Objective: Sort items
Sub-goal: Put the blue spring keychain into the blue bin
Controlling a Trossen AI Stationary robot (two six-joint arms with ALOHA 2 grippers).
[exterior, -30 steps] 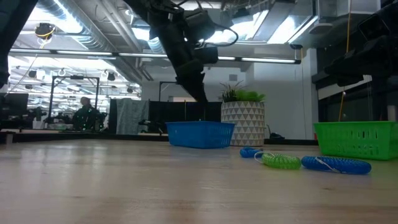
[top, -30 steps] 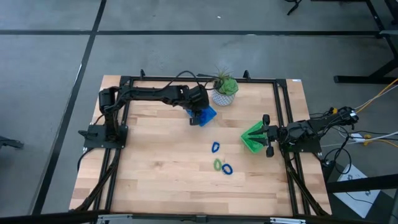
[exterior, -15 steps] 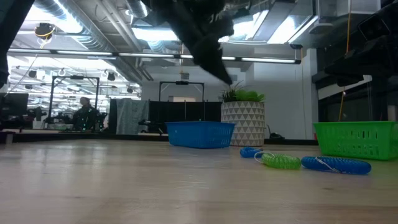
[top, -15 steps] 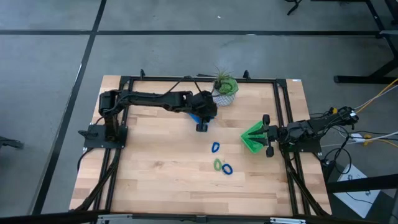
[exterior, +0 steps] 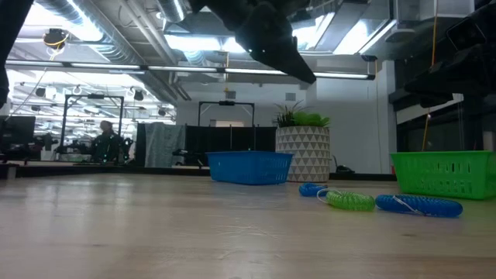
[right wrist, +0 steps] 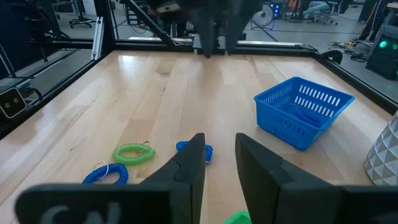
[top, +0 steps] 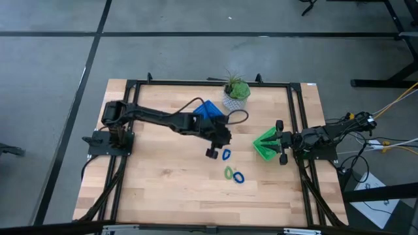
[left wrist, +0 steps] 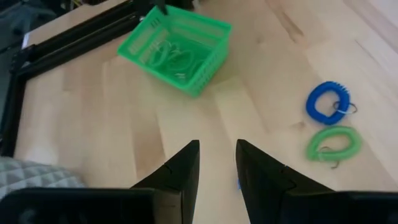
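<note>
Three loose rings lie flat on the table: a blue ring point(top: 226, 155), a light green ring point(top: 228, 172) and a second blue ring point(top: 238, 177). My left gripper point(top: 212, 153) hovers open just left of the first blue ring; its wrist view shows the other two, green point(left wrist: 333, 143) and blue point(left wrist: 329, 102). The blue tray point(top: 209, 109) holds blue rings point(right wrist: 305, 115). The green tray point(top: 266, 145) holds green rings point(left wrist: 168, 56). My right gripper point(top: 281, 142) waits open at the green tray's right side.
A potted plant point(top: 235, 94) stands at the far edge, just right of the blue tray. Black frame rails point(top: 127, 124) run along the table's left, right and far sides. Bare wood lies to the left of the rings and toward the near edge.
My left gripper has swung away from above the blue tray, toward the near edge and slightly right, and now stands beside the first blue ring. The rings and both trays have stayed where they were.
</note>
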